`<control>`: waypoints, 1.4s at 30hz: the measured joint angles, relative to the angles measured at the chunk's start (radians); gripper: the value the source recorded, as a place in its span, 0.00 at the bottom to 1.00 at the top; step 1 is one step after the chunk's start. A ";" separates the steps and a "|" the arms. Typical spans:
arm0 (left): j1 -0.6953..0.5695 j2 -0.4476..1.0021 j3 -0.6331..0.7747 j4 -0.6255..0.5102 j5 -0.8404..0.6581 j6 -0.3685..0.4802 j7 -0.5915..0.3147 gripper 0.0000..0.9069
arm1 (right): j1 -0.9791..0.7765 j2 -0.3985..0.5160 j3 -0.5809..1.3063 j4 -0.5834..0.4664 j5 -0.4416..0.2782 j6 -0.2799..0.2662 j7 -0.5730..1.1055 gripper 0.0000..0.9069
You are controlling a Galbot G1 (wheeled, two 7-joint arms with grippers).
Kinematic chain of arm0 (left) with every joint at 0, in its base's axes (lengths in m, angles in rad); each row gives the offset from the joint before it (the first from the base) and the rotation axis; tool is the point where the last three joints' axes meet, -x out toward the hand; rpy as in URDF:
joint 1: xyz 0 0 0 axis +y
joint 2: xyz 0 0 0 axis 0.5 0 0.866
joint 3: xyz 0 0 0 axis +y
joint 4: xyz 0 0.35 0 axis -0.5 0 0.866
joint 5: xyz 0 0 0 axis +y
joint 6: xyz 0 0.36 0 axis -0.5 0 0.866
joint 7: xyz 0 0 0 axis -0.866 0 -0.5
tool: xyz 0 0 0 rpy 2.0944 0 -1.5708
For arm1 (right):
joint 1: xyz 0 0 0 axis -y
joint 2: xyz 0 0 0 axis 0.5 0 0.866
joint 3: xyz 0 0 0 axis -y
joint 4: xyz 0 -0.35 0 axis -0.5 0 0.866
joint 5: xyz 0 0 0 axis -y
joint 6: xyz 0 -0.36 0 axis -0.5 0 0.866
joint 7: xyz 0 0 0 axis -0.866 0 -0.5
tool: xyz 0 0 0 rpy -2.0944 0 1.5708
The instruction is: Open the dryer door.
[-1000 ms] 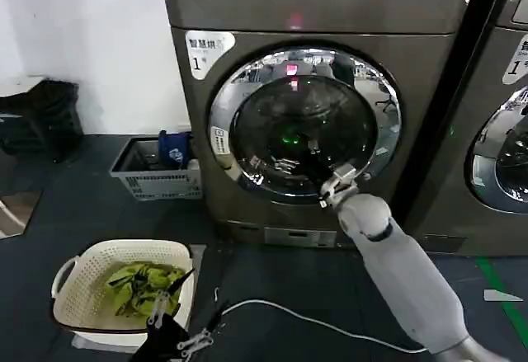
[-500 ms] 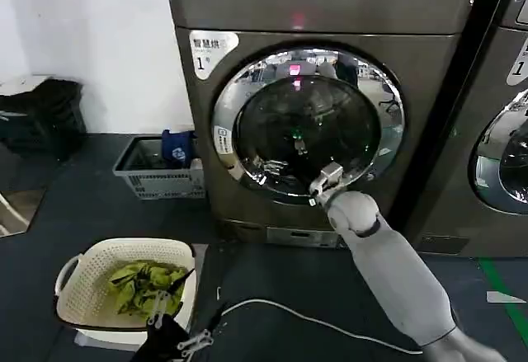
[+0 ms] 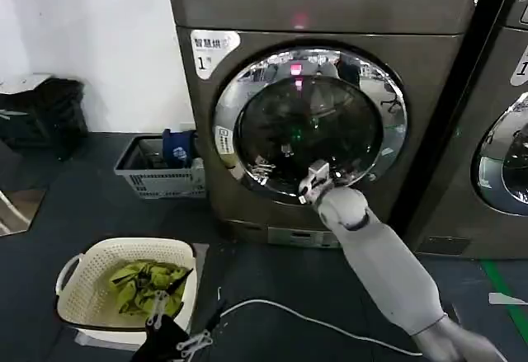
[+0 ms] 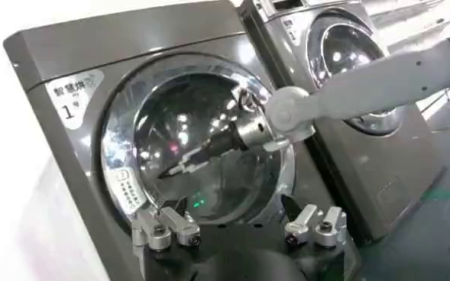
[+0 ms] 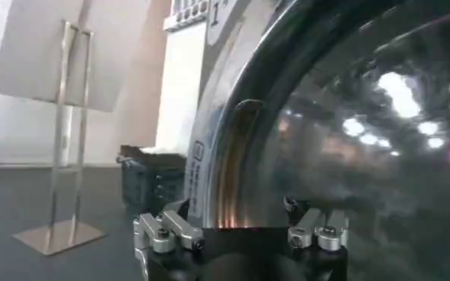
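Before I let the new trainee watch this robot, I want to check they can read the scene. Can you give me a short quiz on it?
1. True or false: the dryer door has swung open.
2. Which gripper is up at the door's glass? A. left B. right C. both
3. Fill in: the white basket on the floor holds ___ clothes.

Key:
1. False. The door sits shut in its frame.
2. B. It is the right gripper, with its fingers apart.
3. Green.
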 joint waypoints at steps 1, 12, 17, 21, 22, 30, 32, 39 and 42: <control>0.000 -0.001 -0.001 0.000 0.000 0.000 0.000 1.00 | 0.003 0.003 -0.005 -0.004 0.000 0.000 -0.004 1.00; 0.004 -0.010 -0.004 -0.004 0.000 -0.002 -0.001 1.00 | 0.046 0.045 -0.041 -0.065 -0.005 0.014 -0.020 1.00; 0.008 -0.013 -0.007 -0.006 -0.001 -0.004 -0.002 1.00 | 0.067 0.071 -0.048 -0.104 -0.020 0.026 -0.033 1.00; 0.013 -0.014 -0.007 -0.006 0.000 -0.006 -0.002 1.00 | 0.081 0.090 -0.050 -0.139 -0.027 0.034 -0.042 1.00; 0.013 -0.014 -0.008 -0.006 0.000 -0.007 -0.002 1.00 | 0.083 0.093 -0.051 -0.146 -0.028 0.035 -0.044 1.00; 0.013 -0.016 -0.010 -0.005 -0.001 -0.008 -0.004 1.00 | 0.104 0.128 -0.056 -0.201 -0.042 0.044 -0.064 1.00; 0.013 -0.017 -0.010 -0.005 -0.001 -0.008 -0.004 1.00 | 0.110 0.136 -0.057 -0.215 -0.045 0.049 -0.072 1.00; 0.015 -0.020 -0.009 -0.005 -0.003 -0.009 -0.004 1.00 | 0.134 0.154 -0.065 -0.267 -0.048 0.074 -0.112 1.00; 0.016 -0.021 -0.006 -0.005 -0.004 -0.009 -0.004 1.00 | 0.146 0.154 -0.070 -0.291 -0.037 0.091 -0.149 1.00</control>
